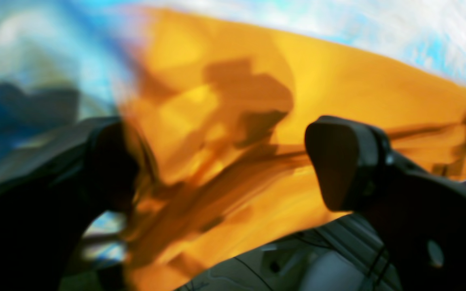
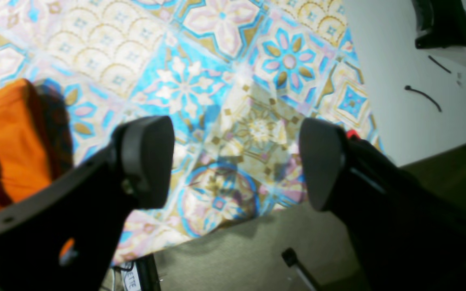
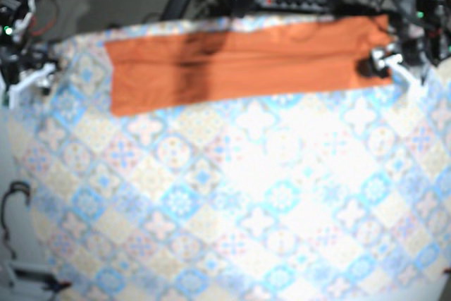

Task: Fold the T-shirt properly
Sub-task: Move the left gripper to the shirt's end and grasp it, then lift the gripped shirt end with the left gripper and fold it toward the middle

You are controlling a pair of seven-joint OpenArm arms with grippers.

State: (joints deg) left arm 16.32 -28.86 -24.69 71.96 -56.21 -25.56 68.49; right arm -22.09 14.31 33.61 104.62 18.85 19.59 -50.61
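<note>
Jaws of the left gripper point(image 1: 223, 161): released, set wide apart. Orange T-shirt point(image 1: 338, 81) fabric fills the gap just behind them, heavily blurred; whether it touches either pad cannot be told.

Jaws of the right gripper point(image 2: 237, 161): also released, nothing between them. Tile-print cloth point(image 2: 217, 81) lies below, and one end of the T-shirt shows beside the finger on that view's left. White counter point(image 2: 395, 113) shows past the cloth's edge.

Base view: the cloth covers the counter. The T-shirt lies along the far edge as a long flat band, with a dark shadow crossing its left part. The left gripper sits at the band's right end. The right gripper is near the left end, apart from it.
</note>
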